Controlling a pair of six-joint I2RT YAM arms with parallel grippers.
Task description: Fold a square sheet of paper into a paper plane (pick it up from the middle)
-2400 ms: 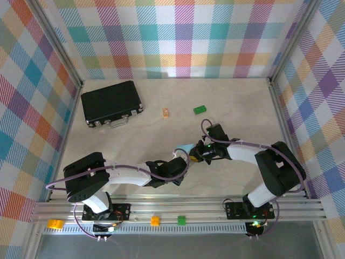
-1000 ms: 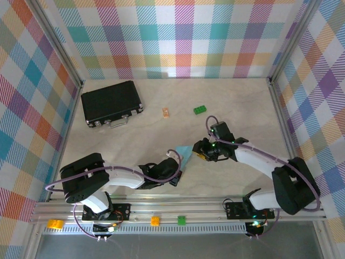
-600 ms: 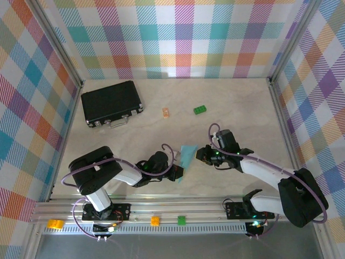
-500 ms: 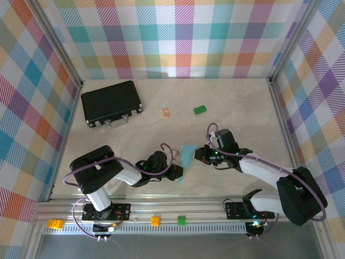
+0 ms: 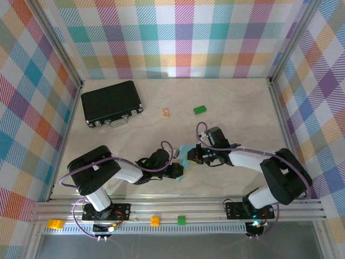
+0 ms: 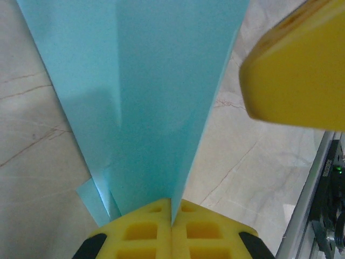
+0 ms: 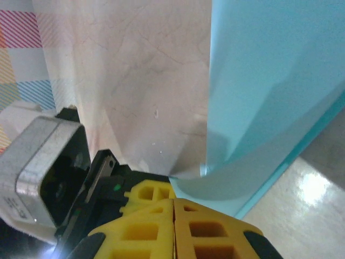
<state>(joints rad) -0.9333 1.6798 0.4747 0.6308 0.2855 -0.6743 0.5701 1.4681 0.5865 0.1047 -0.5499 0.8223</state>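
The light blue sheet of paper (image 5: 185,151), folded along a centre crease into a narrow strip, stands on edge above the table between my two grippers. My left gripper (image 5: 178,171) is shut on its near end; in the left wrist view the paper (image 6: 161,97) rises out of the closed yellow jaws of the left gripper (image 6: 172,208). My right gripper (image 5: 190,157) is slightly open, its tips at the paper's (image 7: 269,81) curled lower edge, which comes out at the seam of the right gripper (image 7: 173,202). One right finger (image 6: 296,65) shows beside the paper.
A black case (image 5: 111,102) lies at the back left. A small orange piece (image 5: 166,112) and a green brick (image 5: 200,109) lie behind the grippers. Loose bricks (image 5: 155,220) sit on the front rail. Checked walls enclose the table on three sides.
My right gripper has moved left to the paper and is slightly open at its edge. The left gripper has closed on the paper, and the paper now stands closer to the right gripper.
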